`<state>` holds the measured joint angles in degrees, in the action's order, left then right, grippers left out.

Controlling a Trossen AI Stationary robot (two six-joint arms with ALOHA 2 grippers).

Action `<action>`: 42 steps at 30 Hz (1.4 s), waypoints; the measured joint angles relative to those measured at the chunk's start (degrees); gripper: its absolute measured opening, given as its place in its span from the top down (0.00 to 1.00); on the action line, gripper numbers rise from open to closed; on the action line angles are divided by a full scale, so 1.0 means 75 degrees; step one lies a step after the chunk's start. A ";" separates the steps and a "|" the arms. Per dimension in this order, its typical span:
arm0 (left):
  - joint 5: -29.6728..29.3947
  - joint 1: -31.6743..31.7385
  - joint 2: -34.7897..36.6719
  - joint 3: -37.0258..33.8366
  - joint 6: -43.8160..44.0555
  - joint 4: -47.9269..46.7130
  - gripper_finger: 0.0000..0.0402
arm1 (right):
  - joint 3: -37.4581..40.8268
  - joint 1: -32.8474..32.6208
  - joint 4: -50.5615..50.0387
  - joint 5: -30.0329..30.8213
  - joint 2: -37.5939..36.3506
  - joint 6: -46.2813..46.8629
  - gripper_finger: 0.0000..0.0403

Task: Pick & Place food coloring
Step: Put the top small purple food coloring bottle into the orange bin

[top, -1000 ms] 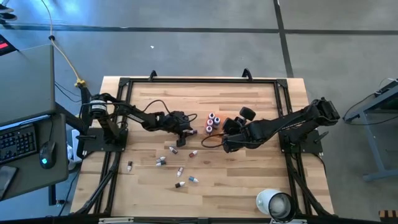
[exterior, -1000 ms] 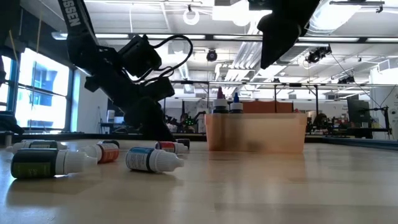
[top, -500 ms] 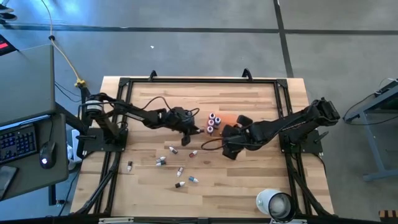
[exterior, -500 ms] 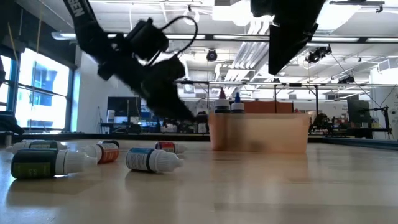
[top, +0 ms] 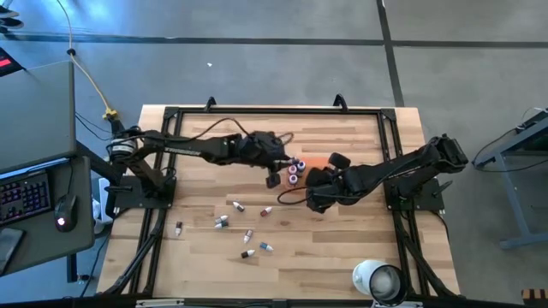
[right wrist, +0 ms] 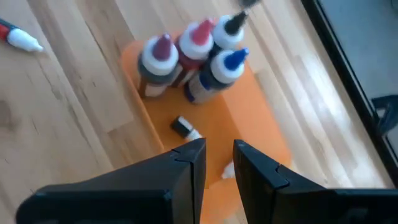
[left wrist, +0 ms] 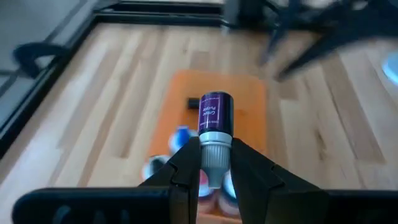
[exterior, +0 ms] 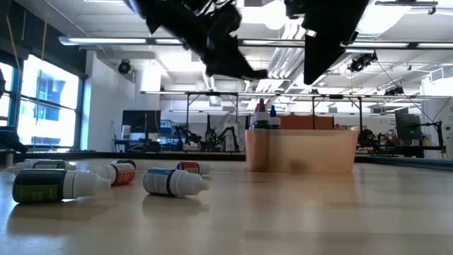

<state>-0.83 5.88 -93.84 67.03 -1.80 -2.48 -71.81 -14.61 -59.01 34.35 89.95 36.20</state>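
From my seat the left gripper (left wrist: 214, 167) is pinching a small purple-labelled food coloring bottle with a white neck (left wrist: 214, 130), fingers (left wrist: 186, 168) clamped on the neck just below the label, body pointing out ahead. In the high view that gripper (top: 272, 176) is up off the table, hanging right at the near-left end of the translucent orange rectangular tray (top: 315, 162). Left wrist cam looks down past the bottle onto the tray (left wrist: 249, 118), so it's over it, not in it.

Inside the tray there's a cluster of four upright bottles (right wrist: 193, 56) with dark red, red, black and blue tips, bunched at one end, plus two small bottles lying flat (right wrist: 185, 127) on the tray floor.

The right gripper (right wrist: 216, 163) is over the other end of the tray, fingers nearly together with just a narrow gap and nothing between them.

Further out, the loose bottles (top: 244, 229) are scattered lying down on the wooden table (top: 360, 248) toward the front. A large white cylindrical roll (top: 377, 279) sits at the front right corner.
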 joint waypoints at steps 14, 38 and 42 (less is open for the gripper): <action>-0.0217 -0.0592 -0.2602 0.2718 0.0266 -0.0221 0.83 | 0.0791 -0.1488 -0.2934 0.1721 -0.1487 0.4498 0.82; -0.1028 -0.0636 -0.4308 0.5461 -0.0041 -0.3062 0.67 | 0.2681 -0.1603 -0.0243 0.1631 -0.3712 0.3138 0.82; -0.1031 -0.0636 -0.4308 0.5461 -0.0065 -0.2991 0.57 | 0.2681 -0.1603 0.0251 0.1743 -0.3715 0.2507 0.82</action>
<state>-8.56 1.10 -126.15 107.98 -2.29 -24.92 -51.70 -26.63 -57.12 47.42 62.08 55.00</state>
